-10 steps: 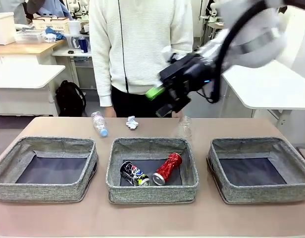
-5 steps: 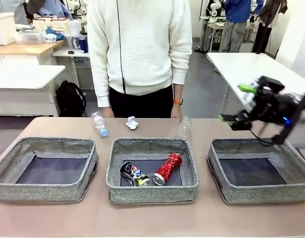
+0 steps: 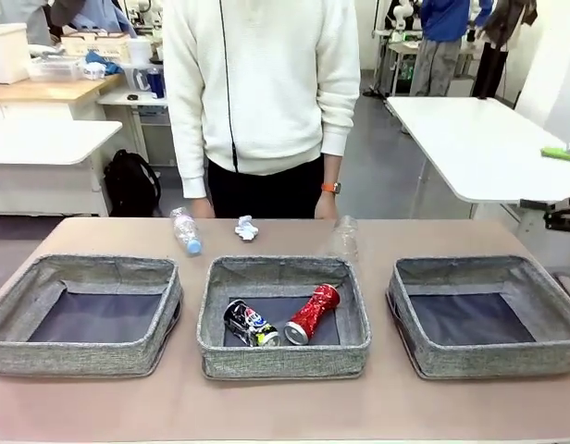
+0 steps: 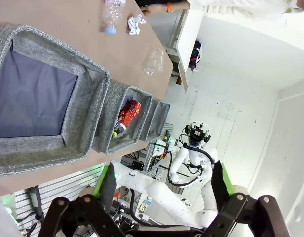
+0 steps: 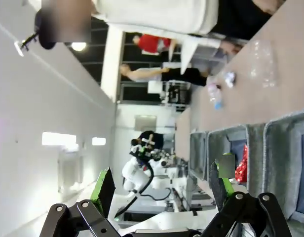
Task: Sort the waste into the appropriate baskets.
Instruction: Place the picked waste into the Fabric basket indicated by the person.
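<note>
Left gripper [image 4: 164,183] first: my jaws here stand wide apart, nothing between them. Well beyond the fingertips, up and to their left, there's the left basket [image 4: 90,106]. Further out along the same line, the clear plastic bottle [image 4: 111,11] lies on the table [image 3: 285,407], blue cap toward me, and the crumpled white paper wad [image 4: 135,23] sits just beside it.

Straight ahead of those jaws comes the middle basket [image 4: 110,106], well apart from the fingertips. The crushed red can [image 4: 128,112] lies inside it, and the crushed dark can [image 3: 250,324] lies just beside the red one on the same floor. Past that basket's far wall the clear plastic cup [image 4: 154,61] rests on the table. A person [image 3: 262,92] in a white sweater stands at the table's far side.

Next along, the right basket [image 3: 484,356]. And there at the far right is my right gripper [image 3: 561,187], up above that basket's outer corner and clear of it. Its jaws are spread too, holding nothing. Every piece of waste lies well apart from them, off toward the table's middle.
</note>
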`<action>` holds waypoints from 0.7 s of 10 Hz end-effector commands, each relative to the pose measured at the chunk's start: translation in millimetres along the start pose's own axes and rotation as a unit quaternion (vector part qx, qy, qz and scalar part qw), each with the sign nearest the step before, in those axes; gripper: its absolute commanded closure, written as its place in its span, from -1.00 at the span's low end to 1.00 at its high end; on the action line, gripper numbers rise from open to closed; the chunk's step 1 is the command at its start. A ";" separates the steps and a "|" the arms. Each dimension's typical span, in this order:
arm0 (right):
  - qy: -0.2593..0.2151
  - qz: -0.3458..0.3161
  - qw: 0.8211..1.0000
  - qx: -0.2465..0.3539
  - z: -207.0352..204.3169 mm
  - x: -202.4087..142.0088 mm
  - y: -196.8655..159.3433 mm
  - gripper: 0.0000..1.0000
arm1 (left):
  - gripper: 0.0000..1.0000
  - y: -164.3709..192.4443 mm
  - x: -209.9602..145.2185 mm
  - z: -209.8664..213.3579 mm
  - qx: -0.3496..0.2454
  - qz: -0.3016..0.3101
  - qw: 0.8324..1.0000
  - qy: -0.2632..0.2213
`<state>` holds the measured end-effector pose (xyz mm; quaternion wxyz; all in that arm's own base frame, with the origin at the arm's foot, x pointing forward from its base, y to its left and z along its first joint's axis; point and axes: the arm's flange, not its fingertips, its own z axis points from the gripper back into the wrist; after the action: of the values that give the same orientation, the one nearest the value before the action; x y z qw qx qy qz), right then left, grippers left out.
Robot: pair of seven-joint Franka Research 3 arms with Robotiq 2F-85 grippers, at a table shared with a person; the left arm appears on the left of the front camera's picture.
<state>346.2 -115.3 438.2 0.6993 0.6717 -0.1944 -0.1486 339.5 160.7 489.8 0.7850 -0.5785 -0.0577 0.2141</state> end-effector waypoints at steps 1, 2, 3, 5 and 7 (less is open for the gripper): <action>0.014 -0.007 1.000 0.025 -6.7 0.6 -12.0 -1.00 | -1.00 0.2 -1.4 1.7 0.002 -0.007 1.000 0.001; 0.014 -0.007 1.000 0.025 -6.7 0.6 -12.0 -1.00 | -1.00 0.2 -1.4 1.7 0.002 -0.007 1.000 0.001; 0.014 -0.007 1.000 0.025 -6.7 0.6 -12.0 -1.00 | -1.00 0.2 -1.4 1.7 0.002 -0.007 1.000 0.001; 0.014 -0.007 1.000 0.025 -6.7 0.6 -12.0 -1.00 | -1.00 0.2 -1.4 1.7 0.002 -0.007 1.000 0.001; 0.014 -0.007 1.000 0.025 -6.7 0.6 -12.0 -1.00 | -1.00 0.2 -1.4 1.7 0.002 -0.007 1.000 0.001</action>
<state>349.5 -110.3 424.2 0.6910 0.6860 -0.1721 -0.1491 339.6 160.6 489.8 0.7850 -0.5785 -0.0577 0.2141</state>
